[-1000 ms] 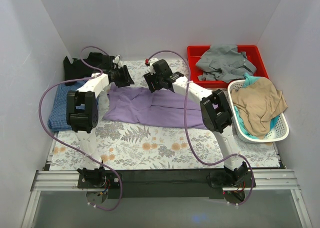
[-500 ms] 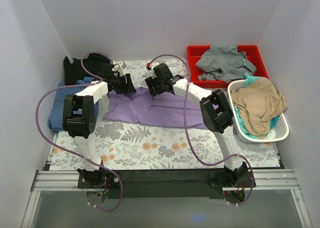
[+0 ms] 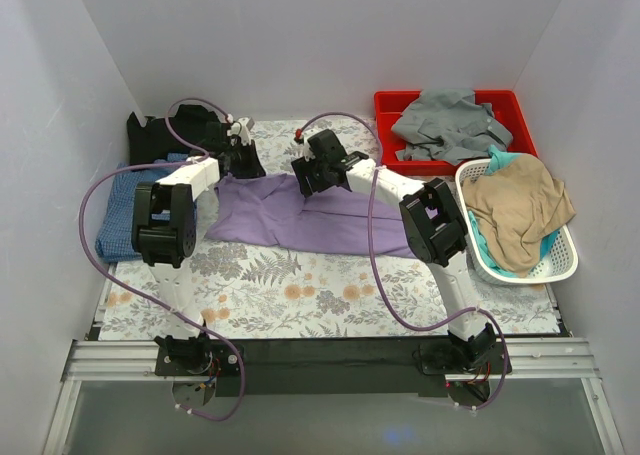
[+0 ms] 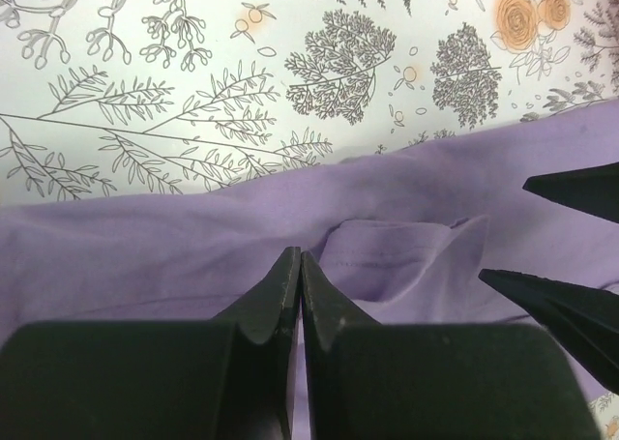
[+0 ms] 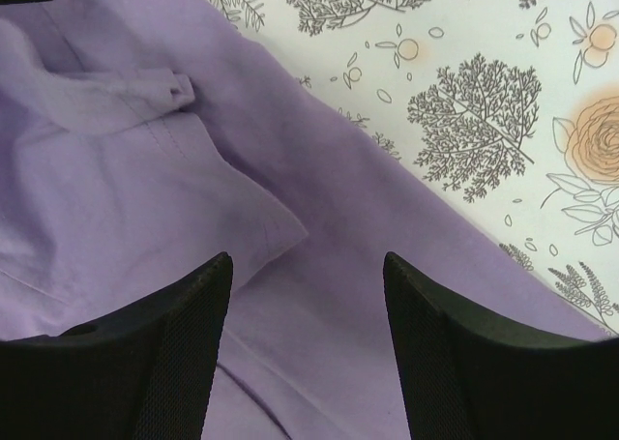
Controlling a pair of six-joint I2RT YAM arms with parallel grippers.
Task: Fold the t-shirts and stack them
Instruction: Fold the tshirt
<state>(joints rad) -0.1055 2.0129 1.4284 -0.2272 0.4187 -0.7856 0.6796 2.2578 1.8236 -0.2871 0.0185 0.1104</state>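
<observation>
Where they gaped a second ago, left jaws now shut just above lilac t-shirt (image 3: 300, 215), right jaws still wide, empty.

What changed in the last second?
The left tool swung nearer, then back to the far edge of the purple t-shirt and shut there; whether it pinches cloth is unclear. The right tool stays open over the shirt, barely shifted. Everything else unchanged.

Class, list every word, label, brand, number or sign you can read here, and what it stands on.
No text to read: the purple shirt, tablecloth, red bin and basket show no writing.
</observation>
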